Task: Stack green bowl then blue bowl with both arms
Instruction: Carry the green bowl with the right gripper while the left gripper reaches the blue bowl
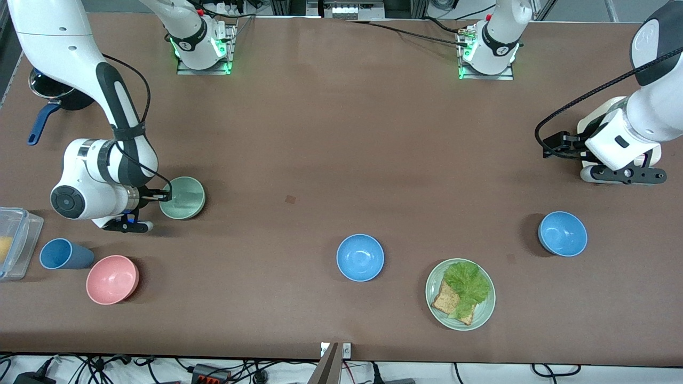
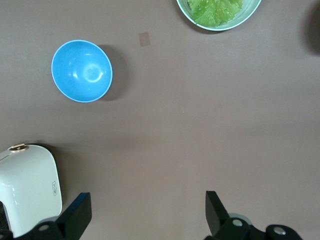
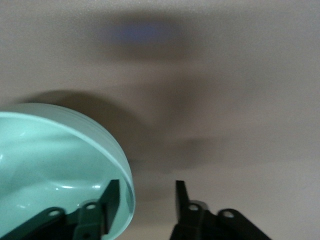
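The green bowl [image 1: 184, 197] sits on the table toward the right arm's end and also shows in the right wrist view [image 3: 50, 160]. My right gripper [image 1: 160, 196] [image 3: 147, 187] is open astride its rim, one finger inside the bowl and one outside, with a gap left. One blue bowl [image 1: 360, 257] stands mid-table, nearer the front camera. The second blue bowl [image 1: 563, 233] [image 2: 82, 71] stands toward the left arm's end. My left gripper [image 1: 624, 175] [image 2: 147, 200] is open and empty over bare table beside that bowl.
A green plate [image 1: 483, 314] [image 2: 250, 12] with lettuce and bread lies between the blue bowls, nearer the camera. A pink bowl [image 1: 112, 279], a blue cup [image 1: 61, 254] and a clear container [image 1: 13, 242] stand near the right arm's end. A dark pan [image 1: 50, 101] is there too.
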Controlling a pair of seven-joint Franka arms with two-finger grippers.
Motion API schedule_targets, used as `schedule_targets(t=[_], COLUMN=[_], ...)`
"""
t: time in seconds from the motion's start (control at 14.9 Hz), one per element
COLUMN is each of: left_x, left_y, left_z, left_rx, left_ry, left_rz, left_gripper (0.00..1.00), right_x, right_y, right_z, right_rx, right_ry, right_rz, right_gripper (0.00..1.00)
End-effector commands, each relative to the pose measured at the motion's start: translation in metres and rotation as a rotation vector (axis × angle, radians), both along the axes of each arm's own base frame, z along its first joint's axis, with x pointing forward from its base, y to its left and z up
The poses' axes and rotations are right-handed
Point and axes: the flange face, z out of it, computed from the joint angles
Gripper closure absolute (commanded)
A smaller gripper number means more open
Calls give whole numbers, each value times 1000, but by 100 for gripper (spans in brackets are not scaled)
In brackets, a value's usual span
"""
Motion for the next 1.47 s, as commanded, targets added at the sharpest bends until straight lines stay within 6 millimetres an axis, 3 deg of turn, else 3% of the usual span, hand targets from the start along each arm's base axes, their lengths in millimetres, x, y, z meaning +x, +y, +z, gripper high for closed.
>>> schedule_targets(t=[0.0, 0.07, 0.2, 0.34, 0.54, 0.74, 0.87, 0.94, 1.07, 1.14, 1.41], left_x=[-3, -3, -2, -2, 0, 10, 12, 15, 22, 22, 15], left_y=[2, 2, 3, 3, 3, 24, 59, 68, 106, 114, 139], left_z=[7, 6, 5, 5, -3, -15, -19, -40, -75, -99, -190], left_rx=[-8, -8, -10, -10, -7, -9, -8, -9, 2, 8, 8], left_ry=[2, 2, 2, 3, 15, 6, 7, 38, 8, -20, -99], left_rz=[-5, -5, -11, -14, 1, 23, 81, 95, 150, 149, 130], left_gripper=[0, 0, 0, 0, 0, 0, 0, 0, 0, 0, 0], right_x=[-3, -2, 1, 8, 5, -25, -48, -59, -73, -80, -99], right_y=[12, 20, 34, 76, 166, 279, 347, 378, 420, 438, 475], right_z=[-2, 2, 14, 32, 65, 77, 76, 68, 55, 48, 20], right_rx=[-1, 8, 21, 67, 133, 115, 123, 150, 170, 155, 150], right_ry=[12, 7, 15, 9, 2, -16, -27, -22, -16, -21, -49], right_rz=[-25, -13, 8, 62, 122, 116, 141, 108, 53, 44, -36], right_gripper=[87, 100, 100, 100, 100, 100, 100, 100, 100, 100, 100])
